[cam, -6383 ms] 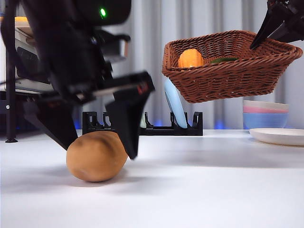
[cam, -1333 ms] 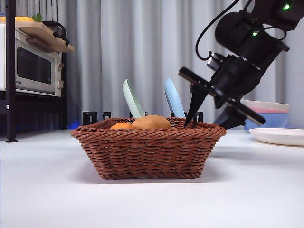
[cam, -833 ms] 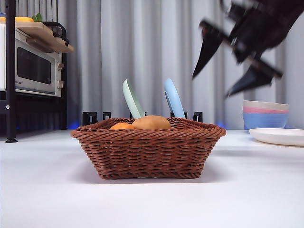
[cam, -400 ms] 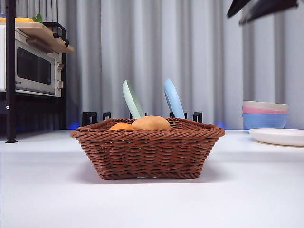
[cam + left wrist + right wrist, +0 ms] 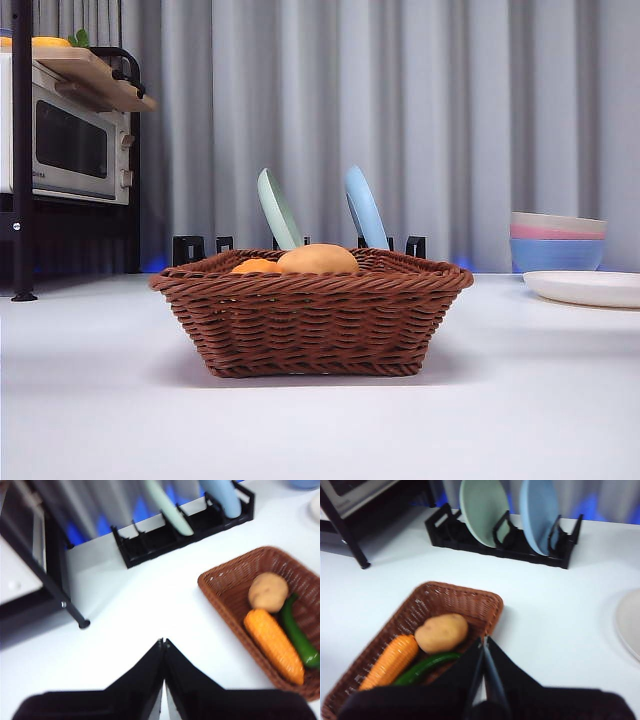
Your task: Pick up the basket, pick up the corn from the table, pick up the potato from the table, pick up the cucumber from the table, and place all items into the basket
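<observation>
Little can go wrong now, I think. The only risk I see is from my own arms: if one comes low again above the basket (image 5: pixel 312 312), a tool could catch the braided rim and push the basket across the desk (image 5: pixel 320 430), or tip it so that the vegetables roll out. The potato (image 5: pixel 441 632) lies high, its top above the rim in the front view, so it would leave first.

My left tool (image 5: pixel 163 680) is clenched, with its two black jaws pressed together, and it holds nothing. It hangs above the bare desk, beside the basket and apart from it. My right tool (image 5: pixel 483 675) is also clenched and empty, and it hangs clear of the basket, as far as I can judge.

The basket stands flat on the white desk, in front of the black plate rack (image 5: pixel 300 258). It is reddish-brown wicker with flared sides. Inside it, the orange corn (image 5: pixel 273 645) lies along its length, with bumpy rows of kernels and a glossy surface. The dark green cucumber (image 5: pixel 298 636) lies just beside the corn, slim and smooth. The tan potato rests at one end of both, and looks to touch them. All three items are in the basket, so the task looks finished to me.
</observation>
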Controlling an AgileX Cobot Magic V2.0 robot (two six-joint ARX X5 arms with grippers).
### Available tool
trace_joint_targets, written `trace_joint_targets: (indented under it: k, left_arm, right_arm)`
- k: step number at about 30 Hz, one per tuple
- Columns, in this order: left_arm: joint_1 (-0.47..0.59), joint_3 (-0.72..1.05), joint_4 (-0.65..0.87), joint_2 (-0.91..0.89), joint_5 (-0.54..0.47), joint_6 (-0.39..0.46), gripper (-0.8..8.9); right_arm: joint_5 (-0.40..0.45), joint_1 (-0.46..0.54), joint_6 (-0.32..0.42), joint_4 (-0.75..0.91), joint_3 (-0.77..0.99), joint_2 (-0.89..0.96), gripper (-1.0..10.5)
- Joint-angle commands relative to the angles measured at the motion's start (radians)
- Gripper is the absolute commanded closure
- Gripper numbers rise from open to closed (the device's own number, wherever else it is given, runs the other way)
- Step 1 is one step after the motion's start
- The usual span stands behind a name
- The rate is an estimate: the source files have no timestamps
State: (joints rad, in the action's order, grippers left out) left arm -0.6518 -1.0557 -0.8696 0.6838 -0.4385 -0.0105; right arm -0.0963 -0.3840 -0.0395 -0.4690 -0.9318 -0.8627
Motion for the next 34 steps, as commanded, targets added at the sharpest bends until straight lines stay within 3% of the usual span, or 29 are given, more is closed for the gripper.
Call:
trace_joint_targets:
  k: [1,5,10,27,30,34]
  left_arm:
    - [-0.003,0.167,0.063,-0.103,-0.005,-0.023,8.22]
    - [-0.003,0.315,0.117,-0.208,0.001,-0.056,8.22]
    - [-0.003,0.346,0.111,-0.229,0.001,-0.122,8.18]
    - [-0.003,0.348,0.113,-0.233,0.000,-0.121,8.17]
    - [0.024,0.348,0.112,-0.270,-0.005,-0.077,8.17]
    - [0.108,0.376,0.181,-0.327,0.055,-0.090,8.17]
  right_arm:
    - [0.029,-0.017,0.010,0.042,0.108,0.077,9.6]
    - [0.027,-0.019,0.004,0.089,0.245,0.197,9.6]
    - [0.037,-0.016,-0.023,0.064,0.294,0.237,9.5]
    - [0.051,-0.016,-0.038,0.063,0.293,0.235,9.5]
    - [0.051,-0.016,-0.037,0.063,0.293,0.235,9.5]
    - [0.051,-0.016,-0.038,0.063,0.293,0.235,9.5]
